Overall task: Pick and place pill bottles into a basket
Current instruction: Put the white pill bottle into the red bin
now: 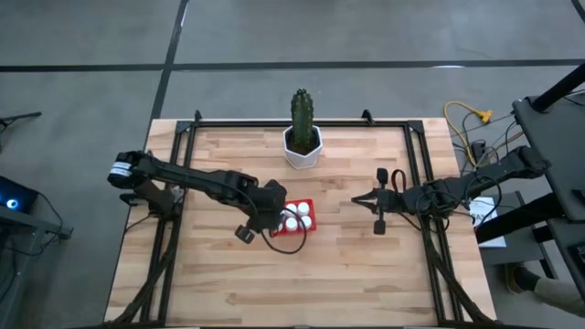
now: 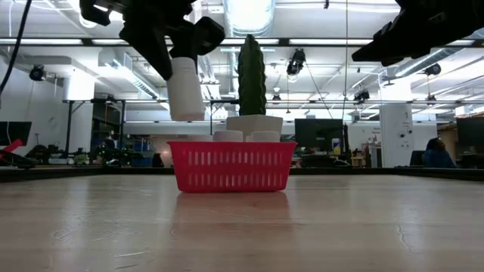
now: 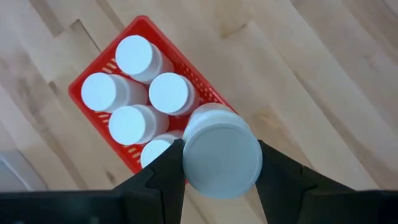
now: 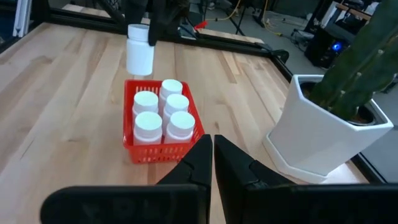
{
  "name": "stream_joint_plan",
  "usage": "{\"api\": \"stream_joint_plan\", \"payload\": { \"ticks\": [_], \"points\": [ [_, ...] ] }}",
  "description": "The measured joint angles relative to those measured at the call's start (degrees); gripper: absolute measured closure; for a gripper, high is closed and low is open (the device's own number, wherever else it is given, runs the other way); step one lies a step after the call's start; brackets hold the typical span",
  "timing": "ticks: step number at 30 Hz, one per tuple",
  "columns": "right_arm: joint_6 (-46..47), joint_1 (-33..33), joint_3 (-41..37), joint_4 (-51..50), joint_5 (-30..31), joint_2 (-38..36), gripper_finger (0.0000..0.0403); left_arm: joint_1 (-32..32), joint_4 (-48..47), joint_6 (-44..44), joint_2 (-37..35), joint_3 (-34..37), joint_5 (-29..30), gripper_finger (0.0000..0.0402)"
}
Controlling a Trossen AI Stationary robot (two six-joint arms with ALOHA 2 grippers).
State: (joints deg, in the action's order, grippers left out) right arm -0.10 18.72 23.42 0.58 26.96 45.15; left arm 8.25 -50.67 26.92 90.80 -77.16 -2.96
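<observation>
The red basket point(image 1: 306, 206) stands at mid-table and holds several white pill bottles point(image 3: 127, 124) upright. My left gripper point(image 3: 221, 149) hangs over the basket's left edge, shut on one more white pill bottle point(image 2: 185, 89), which is held above the basket's rim point(image 2: 227, 145). To the right of the basket my right gripper point(image 1: 358, 200) hovers shut with nothing in it, pointing at the basket point(image 4: 155, 146). My left gripper pinches the bottle's upper part point(image 2: 184, 64) between its two fingers point(image 3: 168, 168), one on each side just under the cap point(image 3: 221, 158). The fingers come from above, slanting down. The bottle hangs below them nearly upright, cap up, clear of the basket and the table.
A cactus in a white hexagonal pot point(image 1: 303, 146) stands just behind the basket at the far edge. Black frame rails point(image 1: 178, 174) run along the table's sides. Bare wood point(image 1: 302, 283) lies toward the near edge.
</observation>
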Motion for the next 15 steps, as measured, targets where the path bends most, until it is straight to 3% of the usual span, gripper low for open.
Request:
{"api": "stream_joint_plan", "payload": {
  "ticks": [15],
  "points": [
    [0.09,0.0,0.0,-0.16,0.0,0.0,0.0394,-1.2,2.42,0.66,-0.04,0.69,-1.22,0.026]
  ]
}}
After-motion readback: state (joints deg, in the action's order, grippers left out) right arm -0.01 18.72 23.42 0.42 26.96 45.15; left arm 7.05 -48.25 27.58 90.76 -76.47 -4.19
